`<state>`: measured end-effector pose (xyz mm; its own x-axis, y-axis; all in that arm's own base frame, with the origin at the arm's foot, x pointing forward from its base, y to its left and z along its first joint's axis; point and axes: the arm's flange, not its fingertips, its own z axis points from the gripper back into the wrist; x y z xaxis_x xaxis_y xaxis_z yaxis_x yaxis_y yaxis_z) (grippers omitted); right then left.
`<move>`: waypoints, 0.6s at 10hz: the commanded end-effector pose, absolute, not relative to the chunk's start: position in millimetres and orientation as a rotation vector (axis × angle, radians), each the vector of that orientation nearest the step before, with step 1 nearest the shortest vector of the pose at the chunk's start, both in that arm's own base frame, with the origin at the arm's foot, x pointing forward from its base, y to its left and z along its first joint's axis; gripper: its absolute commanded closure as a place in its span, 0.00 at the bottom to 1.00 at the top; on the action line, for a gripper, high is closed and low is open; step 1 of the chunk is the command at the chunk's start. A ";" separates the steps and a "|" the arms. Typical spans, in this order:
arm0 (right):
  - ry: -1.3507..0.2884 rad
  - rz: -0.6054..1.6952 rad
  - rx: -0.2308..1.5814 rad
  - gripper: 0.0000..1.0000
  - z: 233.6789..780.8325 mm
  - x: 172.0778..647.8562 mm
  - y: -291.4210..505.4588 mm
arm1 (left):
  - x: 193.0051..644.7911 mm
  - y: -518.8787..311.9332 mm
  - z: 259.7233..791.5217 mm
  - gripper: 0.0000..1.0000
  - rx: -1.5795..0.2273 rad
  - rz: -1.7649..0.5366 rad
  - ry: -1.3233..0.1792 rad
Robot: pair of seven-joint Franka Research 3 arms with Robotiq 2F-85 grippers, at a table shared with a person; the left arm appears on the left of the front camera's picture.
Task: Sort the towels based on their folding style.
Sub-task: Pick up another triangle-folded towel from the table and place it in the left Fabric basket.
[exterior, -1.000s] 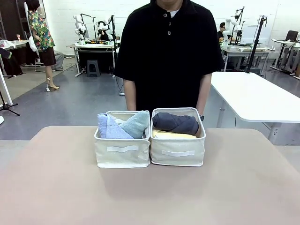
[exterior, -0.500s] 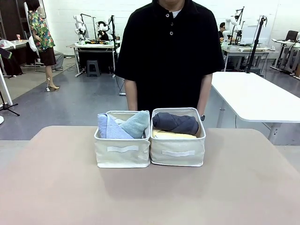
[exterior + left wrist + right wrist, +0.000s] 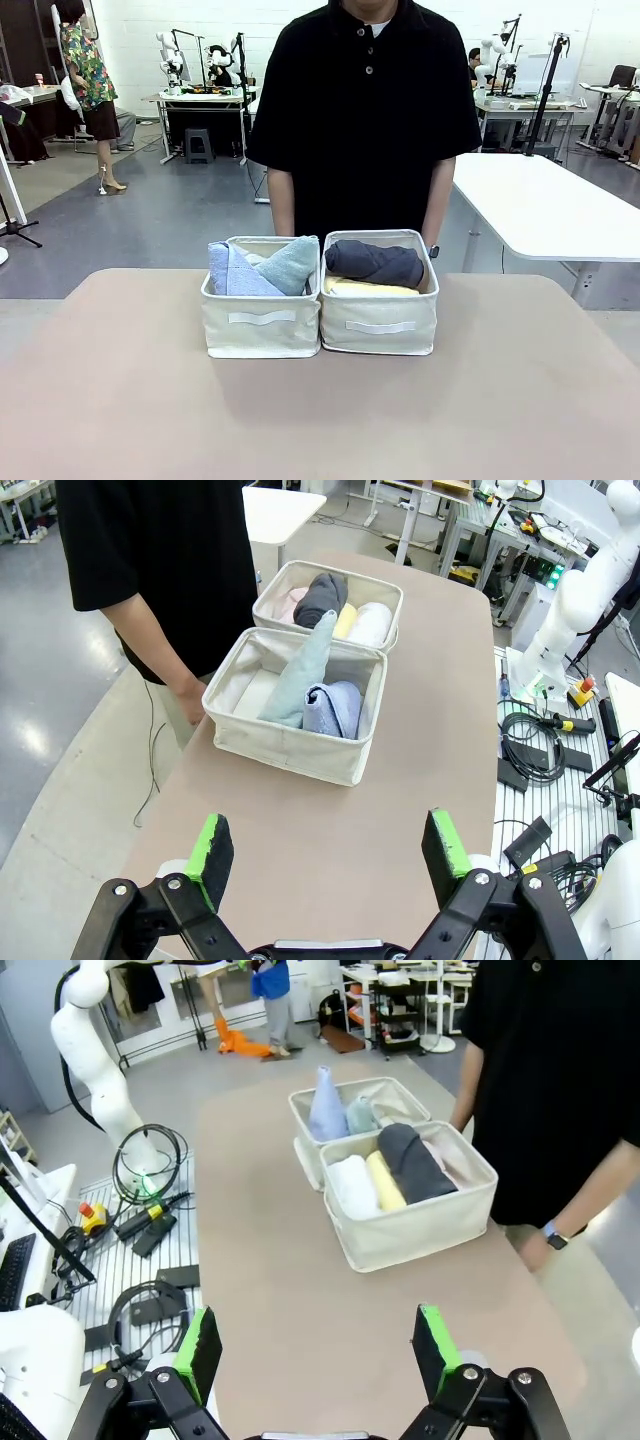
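Note:
Two cream baskets stand side by side mid-table. The left basket (image 3: 262, 335) holds two cone-folded towels, a lavender-blue towel (image 3: 228, 272) and a pale teal towel (image 3: 290, 264). In the right basket (image 3: 380, 328) a dark grey rolled towel (image 3: 375, 263) lies over a yellow rolled towel (image 3: 368, 288). From the right wrist view, a white roll (image 3: 352, 1186), the yellow roll (image 3: 385, 1180), the grey roll (image 3: 410, 1163) and a pink roll (image 3: 441, 1161) fill that basket. My left gripper (image 3: 328, 845) and right gripper (image 3: 315, 1350) both hang open above the table, well short of the baskets, holding nothing.
A person in a black shirt (image 3: 365, 110) stands at the far edge right behind the baskets, arms down. A white table (image 3: 545, 205) stands beyond at the right. Cables and a white arm base (image 3: 95, 1050) sit beside the table's end.

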<state>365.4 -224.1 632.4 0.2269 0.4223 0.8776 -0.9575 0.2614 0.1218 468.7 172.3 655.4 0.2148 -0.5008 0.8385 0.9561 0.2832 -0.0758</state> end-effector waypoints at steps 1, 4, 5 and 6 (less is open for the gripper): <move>-0.852 1.118 0.792 0.00 632.9 364.1 -228.4 | 467.6 171.8 657.0 0.02 -0.690 -1.129 -0.811; -0.852 1.118 0.792 0.00 632.9 364.1 -228.4 | 467.6 171.8 657.0 0.02 -0.690 -1.129 -0.811; -0.852 1.118 0.792 0.00 632.9 364.1 -228.4 | 467.6 171.8 657.0 0.02 -0.690 -1.129 -0.811; -0.852 1.118 0.792 0.00 632.9 364.1 -228.4 | 467.6 171.8 657.0 0.02 -0.690 -1.129 -0.811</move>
